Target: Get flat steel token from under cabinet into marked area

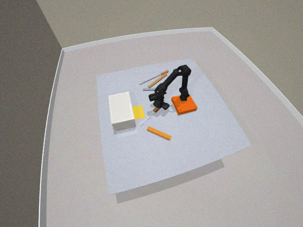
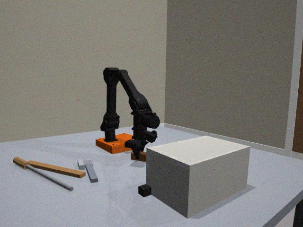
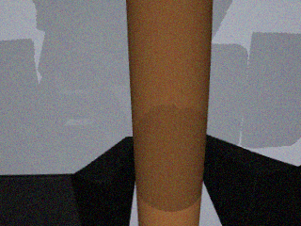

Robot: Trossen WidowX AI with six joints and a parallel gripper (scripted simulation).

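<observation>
My gripper [image 2: 139, 156] [image 3: 165, 143] is shut on the brown wooden handle [image 1: 155, 109] [image 2: 138, 155] [image 3: 170, 71] of a thin rod tool. The tool's thin grey shaft [image 1: 147, 119] points from the handle toward the near side of the yellow marked area [image 1: 138, 112], and its tip is beside that area's near corner. The white cabinet [image 1: 120, 107] [image 2: 168, 176] stands on the table behind the marked area. No token can be seen in any view; the vent slots are not visible.
An orange bar [image 1: 159, 133] lies nearer the top camera. A rod with a wooden handle [image 1: 150, 78] [image 2: 49, 177], a wooden stick [image 1: 157, 81] [image 2: 57, 169] and a grey T-shaped piece [image 1: 148, 89] [image 2: 92, 172] lie on the other side. A black cube [image 2: 144, 190] is beside the cabinet.
</observation>
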